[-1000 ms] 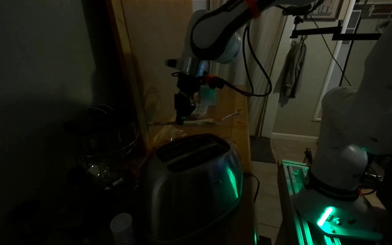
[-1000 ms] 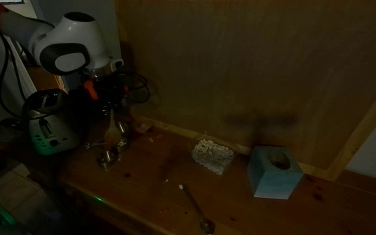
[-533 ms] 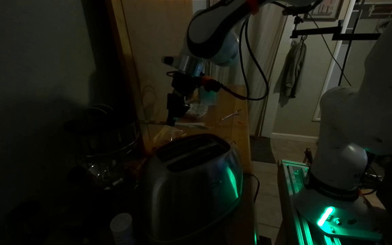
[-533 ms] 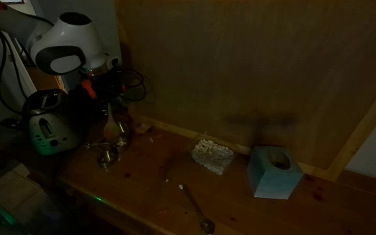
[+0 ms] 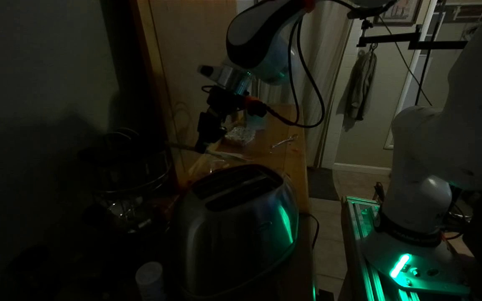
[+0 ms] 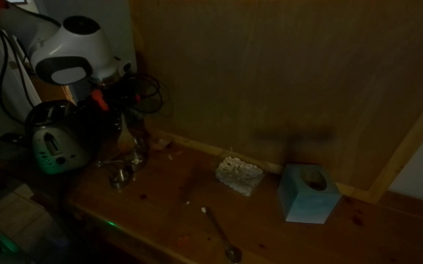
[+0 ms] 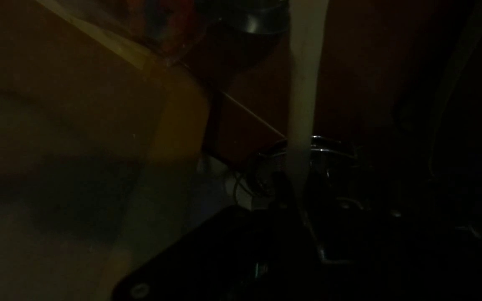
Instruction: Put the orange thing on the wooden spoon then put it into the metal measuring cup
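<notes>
Wrist view: the gripper (image 7: 299,182) is clamping the wooden spoon (image 7: 307,62) by its handle (image 7: 301,113), which is running between the jaws. Grasp is sitting partway along: in an exterior view the handle's tail (image 5: 179,146) is jutting out behind, presumably leaving the bowl (image 5: 230,156) free to reach over things. Bowl end is hanging lower than the tail there. In an exterior view metal cups (image 6: 119,179) are sitting near it; whether one is sitting directly beneath, cannot tell. Probably the orange thing (image 6: 124,147) is lying in the bowl: an orange tint is showing there, but dim light is hiding any outline. A faint orange patch (image 6: 184,238) is also showing on the table (image 6: 160,212), unidentified. Judgement: loading is looking done, tipping is pending. The slope is likely serving the pour; if overdone early, the piece may be sliding off beside the cups.
</notes>
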{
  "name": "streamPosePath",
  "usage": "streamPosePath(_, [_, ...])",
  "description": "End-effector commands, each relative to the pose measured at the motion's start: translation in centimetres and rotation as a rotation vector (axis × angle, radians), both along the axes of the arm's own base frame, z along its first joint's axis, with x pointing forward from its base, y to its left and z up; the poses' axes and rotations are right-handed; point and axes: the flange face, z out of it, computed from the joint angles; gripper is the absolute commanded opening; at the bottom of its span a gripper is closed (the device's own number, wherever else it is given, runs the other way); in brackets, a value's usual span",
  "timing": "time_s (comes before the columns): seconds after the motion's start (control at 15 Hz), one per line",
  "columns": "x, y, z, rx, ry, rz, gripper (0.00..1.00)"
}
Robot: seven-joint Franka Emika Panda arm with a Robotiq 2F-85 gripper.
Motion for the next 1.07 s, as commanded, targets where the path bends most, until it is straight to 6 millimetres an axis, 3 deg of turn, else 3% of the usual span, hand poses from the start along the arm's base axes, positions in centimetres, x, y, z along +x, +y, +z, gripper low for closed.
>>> streamPosePath(0.0, [0.04, 0.09, 0.14, 0.034, -0.047, 0.003, 0.07])
streamPosePath(1.0, [0.6, -0.42, 0.3, 0.108, -0.117, -0.037, 0.07])
